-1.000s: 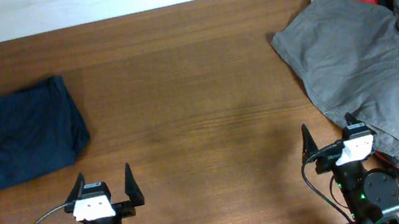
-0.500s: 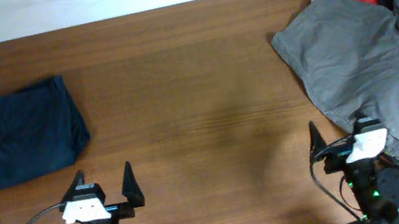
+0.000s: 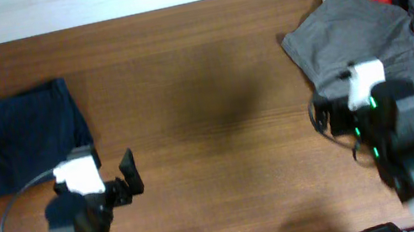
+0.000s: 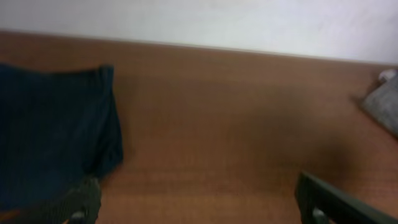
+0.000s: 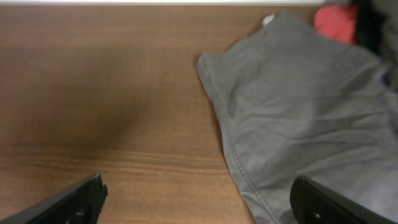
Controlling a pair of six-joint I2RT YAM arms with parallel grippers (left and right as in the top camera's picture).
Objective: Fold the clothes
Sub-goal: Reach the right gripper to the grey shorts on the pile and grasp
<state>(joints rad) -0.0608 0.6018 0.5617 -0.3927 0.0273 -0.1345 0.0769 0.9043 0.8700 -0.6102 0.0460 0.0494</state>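
Nearest the robot's side, the left claw (image 3: 103,175) hangs released, jaws wide apart and holding nothing, above the brown wooden counter (image 3: 198,66). Its outer finger sits over the near right corner of a dark navy blue folded garment (image 3: 29,147), which is not the piece to fold. In the left wrist view only a grey sliver shows at the far right edge, so this arm is well apart from the work.

The right claw (image 5: 199,200) is also released and empty, its jaws spread wide. In the right wrist view its left finger is over bare wood and its right finger is over cloth, so the claw straddles the left edge of the grey-khaki woven cotton shorts (image 5: 292,93). Whether either fingertip touches the cloth cannot be told.

The shorts lie spread and rumpled on the right part of the counter, ahead of and to the right of that claw. Their stitched left edge runs from a near point between the jaws away to a far-left corner. The long axis seems to run near to far, slanting a little. The right arm is plainly the nearer one, and I judge the coming move turns on closing over that near left edge.

Farther off, a small white label (image 5: 267,20) shows at the shorts' far corner. Beyond it, a red garment (image 5: 333,22) lies against the far right of the counter, partly under other cloth.
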